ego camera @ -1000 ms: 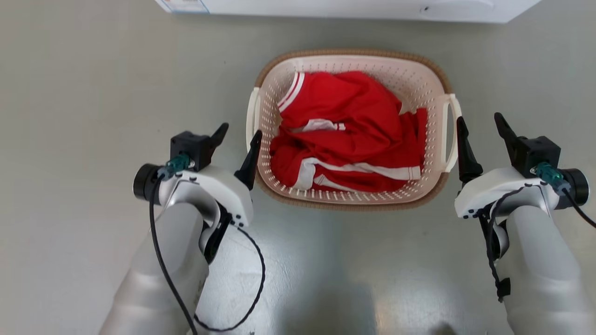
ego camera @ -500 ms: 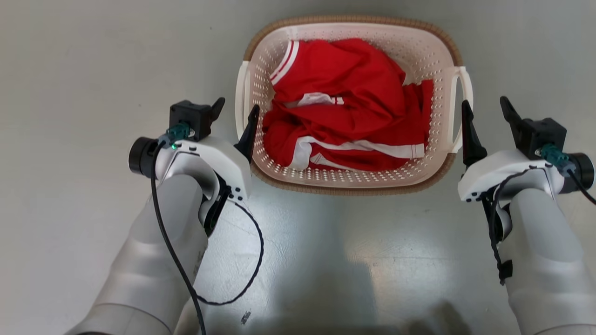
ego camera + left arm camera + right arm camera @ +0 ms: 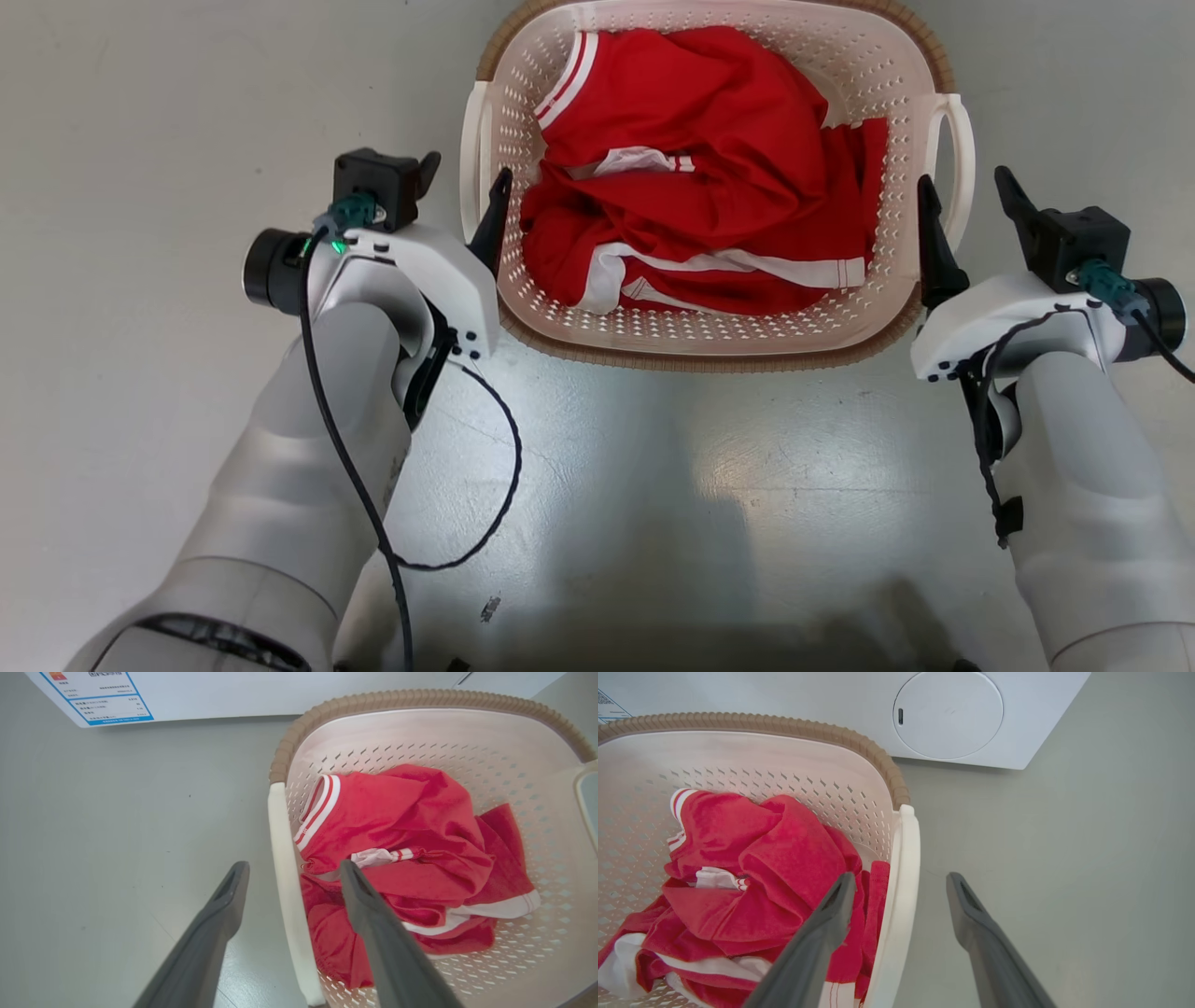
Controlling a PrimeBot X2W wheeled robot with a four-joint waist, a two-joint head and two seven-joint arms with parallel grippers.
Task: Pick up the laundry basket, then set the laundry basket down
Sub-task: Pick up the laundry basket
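Observation:
The cream-white perforated laundry basket, brown-rimmed, stands on the floor with a red and white garment inside. My left gripper is open, one finger outside and one inside the basket, the white left handle between them. In the left wrist view that handle runs between the fingers of the gripper, untouched. My right gripper is open the same way around the right handle. The right wrist view shows this handle between the fingers.
A white washing machine stands just beyond the basket, its round door and labelled front panel close to the far rim. Grey floor lies open to both sides and in front of the basket.
The head camera has dipped, so the basket sits higher and larger in view. Both open grippers have moved down around the handles.

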